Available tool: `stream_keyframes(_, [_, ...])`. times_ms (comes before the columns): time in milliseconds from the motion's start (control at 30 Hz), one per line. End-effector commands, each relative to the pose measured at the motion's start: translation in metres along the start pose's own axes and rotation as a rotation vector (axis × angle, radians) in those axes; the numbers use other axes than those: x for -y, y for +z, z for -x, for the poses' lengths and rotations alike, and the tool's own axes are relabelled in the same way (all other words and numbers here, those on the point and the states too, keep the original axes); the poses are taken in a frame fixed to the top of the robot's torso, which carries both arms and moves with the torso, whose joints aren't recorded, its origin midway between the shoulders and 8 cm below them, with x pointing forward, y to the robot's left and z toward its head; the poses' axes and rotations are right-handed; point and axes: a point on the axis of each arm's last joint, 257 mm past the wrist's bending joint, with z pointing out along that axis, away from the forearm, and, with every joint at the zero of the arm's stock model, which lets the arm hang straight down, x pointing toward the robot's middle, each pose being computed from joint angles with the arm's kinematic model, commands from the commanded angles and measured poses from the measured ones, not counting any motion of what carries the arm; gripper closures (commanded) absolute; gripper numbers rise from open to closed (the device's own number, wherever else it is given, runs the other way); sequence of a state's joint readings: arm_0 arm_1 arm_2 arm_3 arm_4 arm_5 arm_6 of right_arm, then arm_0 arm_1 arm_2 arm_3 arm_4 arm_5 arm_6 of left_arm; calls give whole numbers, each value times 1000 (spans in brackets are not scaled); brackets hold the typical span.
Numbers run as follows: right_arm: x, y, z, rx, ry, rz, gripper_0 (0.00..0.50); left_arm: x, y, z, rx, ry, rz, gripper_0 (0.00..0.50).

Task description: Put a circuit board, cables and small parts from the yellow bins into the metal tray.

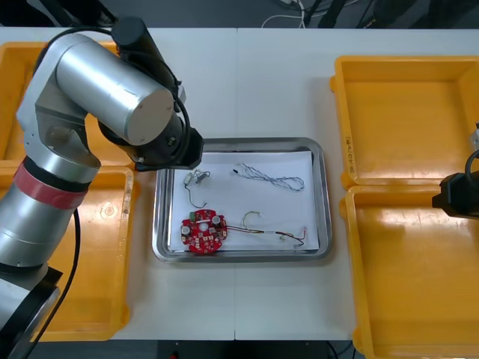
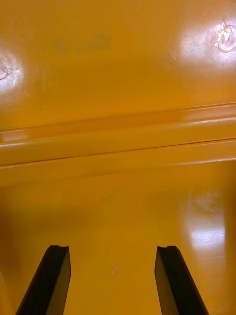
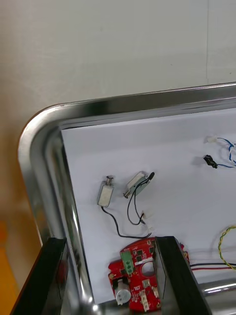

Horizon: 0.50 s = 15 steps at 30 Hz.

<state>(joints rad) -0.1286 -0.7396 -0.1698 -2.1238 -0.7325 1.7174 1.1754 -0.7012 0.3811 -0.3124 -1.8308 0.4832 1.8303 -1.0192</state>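
Already in metal tray [image 1: 323, 194]: round red circuit board [image 1: 203, 232], cables [image 1: 273, 178], small metal parts [image 3: 105, 192]; left gripper [image 3: 110, 240] above, right gripper [image 2: 112, 247] over yellow bins [image 2: 118, 133], both gaping, empty.

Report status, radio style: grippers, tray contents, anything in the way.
Left gripper open, above left edge of metal tray. Right gripper open, over right yellow bins. Tray holds circuit board, blue-white cable, red-yellow cable, small metal parts. Nothing blocking.

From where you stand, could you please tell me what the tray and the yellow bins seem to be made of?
The tray: apparently polished metal, its rim mirror-bright; the white lining may be matte paper. The yellow bins: probably glossy moulded plastic, showing soft glare patches.
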Motion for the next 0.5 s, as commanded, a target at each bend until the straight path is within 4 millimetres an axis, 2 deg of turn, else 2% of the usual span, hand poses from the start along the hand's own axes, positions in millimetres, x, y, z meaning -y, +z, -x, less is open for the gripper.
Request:
stream_keyframes(33, [-1,1,-8,-25,41,-4,0,-11,-34,10,23,-79,-13,0])
stream_keyframes(333, [-1,1,-8,-25,41,-4,0,-47,-63,29,112,-80,-31,0])
stream_keyframes(500, [-1,1,-8,-25,41,-4,0,-74,-71,26,128,-95,-24,0])
